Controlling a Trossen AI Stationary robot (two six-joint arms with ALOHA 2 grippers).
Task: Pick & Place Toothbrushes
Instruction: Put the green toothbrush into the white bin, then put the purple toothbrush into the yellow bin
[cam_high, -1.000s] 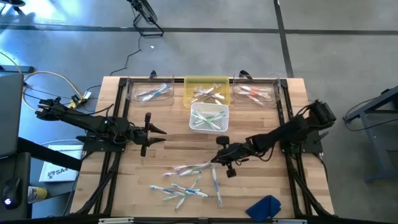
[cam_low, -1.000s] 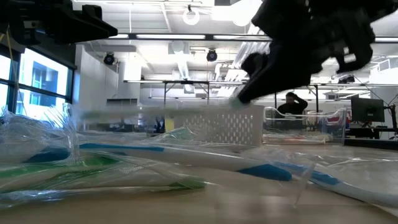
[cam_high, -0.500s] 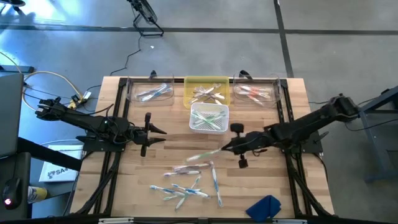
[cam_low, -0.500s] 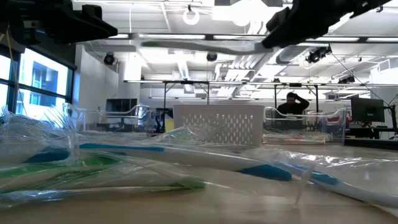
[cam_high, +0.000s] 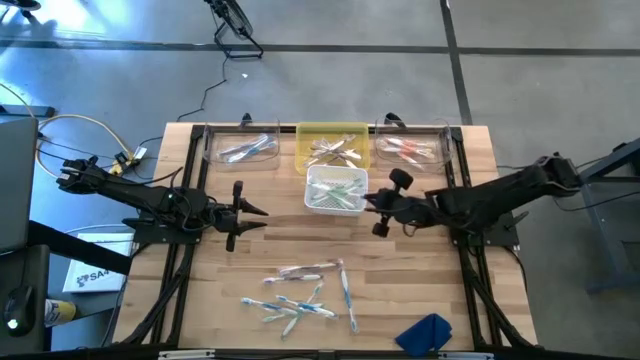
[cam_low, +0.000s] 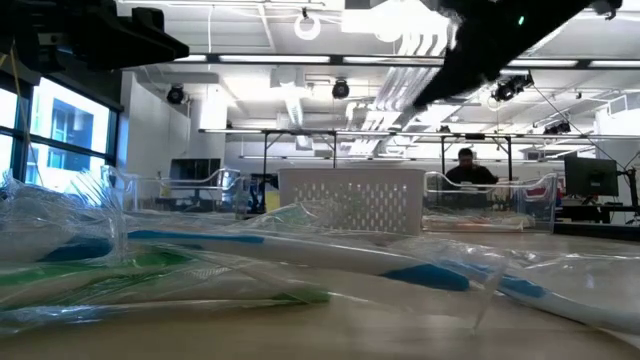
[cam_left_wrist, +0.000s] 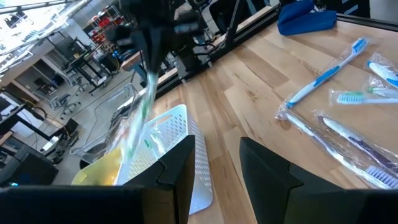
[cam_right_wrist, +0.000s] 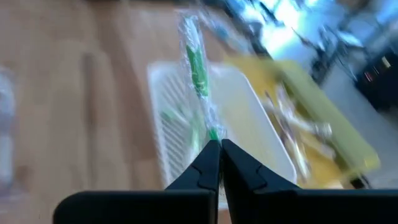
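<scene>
Nearest the counter's (cam_high: 400, 290) front edge lies a blue cloth (cam_high: 425, 331), and just beyond it the loose toothbrushes (cam_high: 300, 290) are scattered in their clear wrappers. Farther back, the left hand (cam_high: 240, 215) hangs partly released, grasping nothing, well apart from them. The right hand (cam_right_wrist: 216, 149) is clenched on a wrapped green toothbrush (cam_right_wrist: 196, 62), poised over the white basket (cam_high: 336, 189). Behind it sit a yellow bin (cam_high: 333, 145) and two clear trays (cam_high: 240, 148).
</scene>
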